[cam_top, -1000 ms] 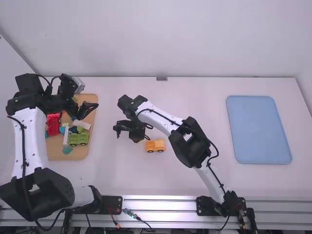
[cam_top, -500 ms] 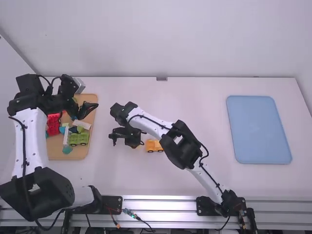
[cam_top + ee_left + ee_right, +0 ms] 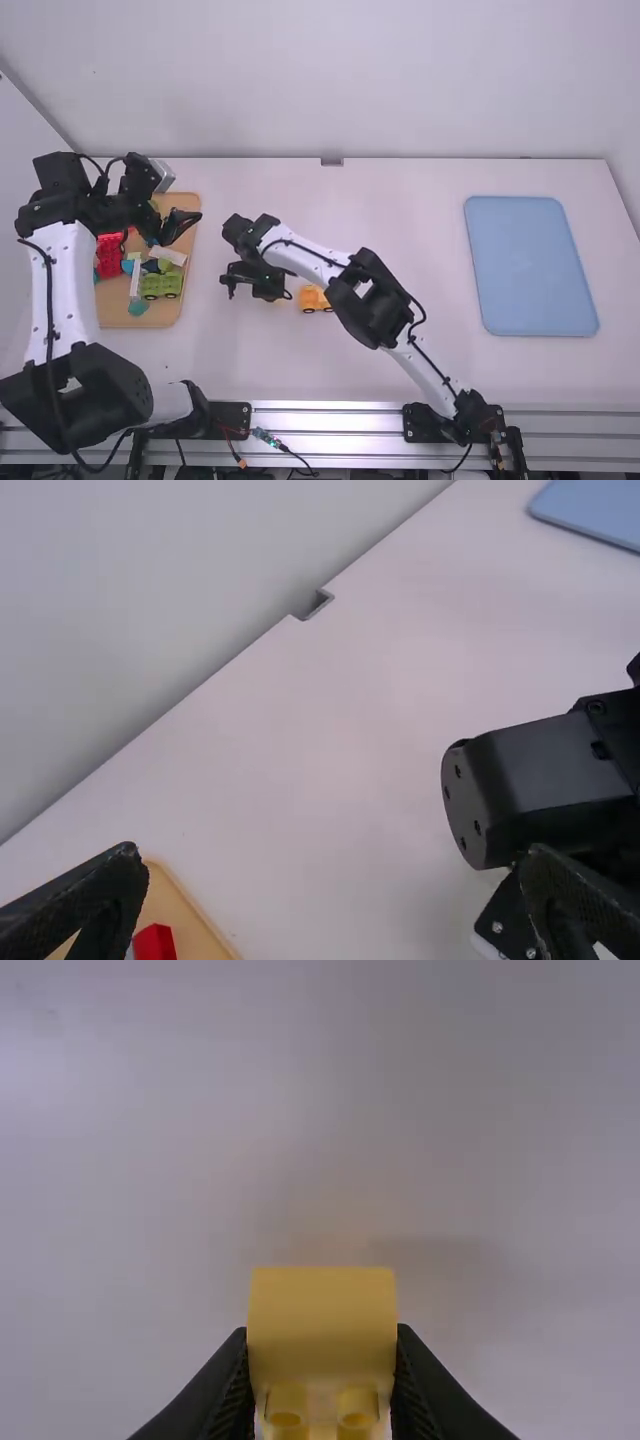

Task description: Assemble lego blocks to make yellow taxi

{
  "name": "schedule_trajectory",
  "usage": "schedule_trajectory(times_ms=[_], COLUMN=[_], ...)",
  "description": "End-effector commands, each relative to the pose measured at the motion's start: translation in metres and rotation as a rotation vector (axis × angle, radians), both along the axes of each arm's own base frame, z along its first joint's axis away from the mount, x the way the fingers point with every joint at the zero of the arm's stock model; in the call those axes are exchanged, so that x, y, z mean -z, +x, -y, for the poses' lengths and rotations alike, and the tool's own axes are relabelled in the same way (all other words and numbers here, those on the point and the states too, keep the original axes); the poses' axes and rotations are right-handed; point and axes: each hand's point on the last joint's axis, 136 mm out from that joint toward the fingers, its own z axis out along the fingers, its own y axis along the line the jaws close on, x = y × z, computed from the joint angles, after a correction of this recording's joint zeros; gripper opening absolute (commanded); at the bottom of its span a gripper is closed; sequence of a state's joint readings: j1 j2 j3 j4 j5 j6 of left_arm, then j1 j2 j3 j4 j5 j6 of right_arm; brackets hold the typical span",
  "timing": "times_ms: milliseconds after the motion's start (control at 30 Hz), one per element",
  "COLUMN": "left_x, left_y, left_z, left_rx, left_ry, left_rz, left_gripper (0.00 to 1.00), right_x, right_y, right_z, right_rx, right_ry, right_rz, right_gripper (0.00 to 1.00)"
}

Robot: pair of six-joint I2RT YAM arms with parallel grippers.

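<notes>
Clock positions are taking twelve as the table's far edge in the high view. The right gripper, at the end of the arm reaching toward ten o'clock from its base, is gripping a yellow block; its two fingers are pressing opposite sides. Two round, studlike forms are showing on the block. Whether the block is touching the white table cannot be told. A yellow-orange wheeled block is standing on the table at the right gripper's three o'clock, just beside it and partly covered by the right arm.

The left gripper is hovering near the one-to-two o'clock part of a tan tray, its fingers spreading wide apart and holding nothing. The tray is lying at the table's nine o'clock. Within it, red pieces are lying toward nine, a green wheeled block is resting toward five, a white piece is lying beside that block, and a teal piece is lying near six. A blue tray is occupying the table's three o'clock.
</notes>
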State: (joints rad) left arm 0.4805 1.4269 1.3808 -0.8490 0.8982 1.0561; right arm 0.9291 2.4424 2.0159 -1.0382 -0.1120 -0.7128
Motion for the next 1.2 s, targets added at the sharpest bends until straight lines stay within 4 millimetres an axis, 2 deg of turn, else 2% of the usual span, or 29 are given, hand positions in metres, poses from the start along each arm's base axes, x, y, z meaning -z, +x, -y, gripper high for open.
schedule_trajectory(times_ms=[0, 233, 367, 467, 733, 767, 800, 867, 900, 967, 1100, 1167], left_x=[0.002, 0.002, 0.002, 0.002, 0.005, 0.005, 0.006, 0.005, 0.005, 0.005, 0.005, 0.005], left_y=[-0.002, -0.002, -0.003, -0.003, -0.003, -0.003, -0.003, -0.003, -0.003, -0.003, -0.003, -0.002], left_z=[0.006, 0.006, 0.006, 0.006, 0.004, 0.004, 0.003, 0.003, 0.004, 0.004, 0.004, 0.003], left_rx=[0.023, 0.023, 0.022, 0.022, 0.011, 0.012, 0.011, 0.011, 0.012, 0.012, 0.012, 0.012], left_ry=[-0.029, -0.029, -0.029, -0.029, -0.015, -0.016, -0.016, -0.016, -0.016, -0.016, -0.016, -0.013], left_rz=[-0.002, -0.003, -0.004, -0.004, -0.018, -0.019, -0.019, -0.019, -0.019, -0.018, -0.017, -0.012], left_gripper=[0.99, 0.99, 0.99, 0.99, 0.99, 0.99, 0.99, 0.99, 0.99, 0.99, 0.99, 0.99], right_x=[0.013, 0.010, 0.011, 0.014, 0.018, 0.018, 0.018, 0.018, 0.018, 0.018, 0.014, 0.005], right_y=[-0.003, -0.005, -0.005, -0.007, -0.006, -0.007, -0.006, -0.005, -0.004, -0.004, 0.004, 0.005], right_z=[0.009, 0.006, 0.007, 0.008, 0.009, 0.008, 0.009, 0.010, 0.011, 0.011, 0.013, 0.010], right_rx=[0.003, 0.008, 0.010, 0.003, 0.004, 0.001, -0.005, -0.009, -0.014, -0.024, -0.026, -0.043], right_ry=[-0.051, -0.038, -0.039, -0.043, -0.041, -0.041, -0.041, -0.043, -0.047, -0.054, -0.061, -0.042], right_rz=[-0.011, -0.026, -0.028, -0.030, -0.023, -0.024, -0.024, -0.023, -0.018, -0.005, 0.034, 0.044], right_gripper=[0.08, 0.12, 0.18, 0.28, 0.35, 0.38, 0.52, 0.72, 0.85, 0.99, 0.99, 1.00])
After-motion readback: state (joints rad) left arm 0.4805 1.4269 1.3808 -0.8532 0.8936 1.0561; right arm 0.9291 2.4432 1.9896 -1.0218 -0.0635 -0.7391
